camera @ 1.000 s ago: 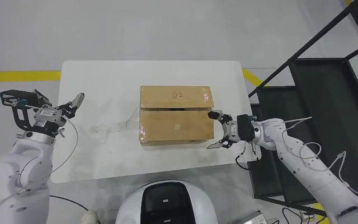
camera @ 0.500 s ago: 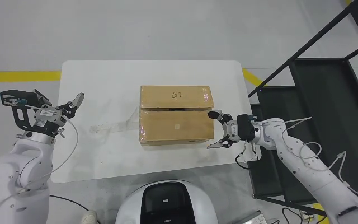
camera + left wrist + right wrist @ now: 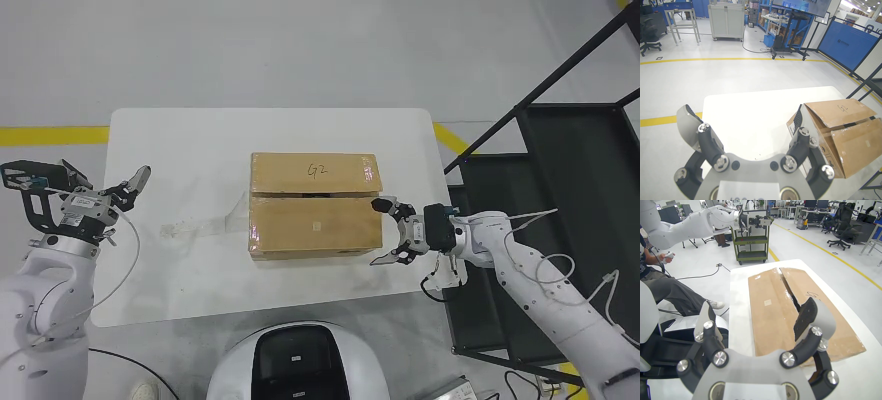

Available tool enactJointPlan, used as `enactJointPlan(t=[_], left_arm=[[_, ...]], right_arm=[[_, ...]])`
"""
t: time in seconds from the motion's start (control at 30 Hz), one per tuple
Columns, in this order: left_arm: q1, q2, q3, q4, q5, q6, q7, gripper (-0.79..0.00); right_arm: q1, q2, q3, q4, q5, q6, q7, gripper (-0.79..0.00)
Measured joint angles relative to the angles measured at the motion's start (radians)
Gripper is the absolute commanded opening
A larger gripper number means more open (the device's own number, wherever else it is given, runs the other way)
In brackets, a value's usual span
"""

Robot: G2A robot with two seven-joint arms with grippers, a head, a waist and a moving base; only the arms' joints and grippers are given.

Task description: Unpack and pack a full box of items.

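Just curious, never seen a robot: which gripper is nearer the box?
Right. The right gripper, open, is close beside one end of the box; the left gripper, also open, is at the table edge, well away.

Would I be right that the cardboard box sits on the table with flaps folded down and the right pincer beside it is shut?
No: the right pincer beside the cardboard box is open, as the right wrist view shows; the rest holds.
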Motion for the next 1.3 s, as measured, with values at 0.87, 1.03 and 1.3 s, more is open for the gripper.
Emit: enactJointPlan(t=[0.87, 1.03, 1.3], left_arm=[[0.000, 0.000, 0.000, 0.000, 0.000, 0.000, 0.000, 0.000], [0.000, 0.000, 0.000, 0.000, 0.000, 0.000, 0.000, 0.000], [0.000, 0.000, 0.000, 0.000, 0.000, 0.000, 0.000, 0.000]], right_arm=[[0.000, 0.000, 0.000, 0.000, 0.000, 0.000, 0.000, 0.000], [-0.010, 0.006, -0.053, 0.071, 0.139, 0.000, 0.091, 0.000], [0.031, 0.071, -0.220, 0.102, 0.751, 0.000, 0.386, 0.000]])
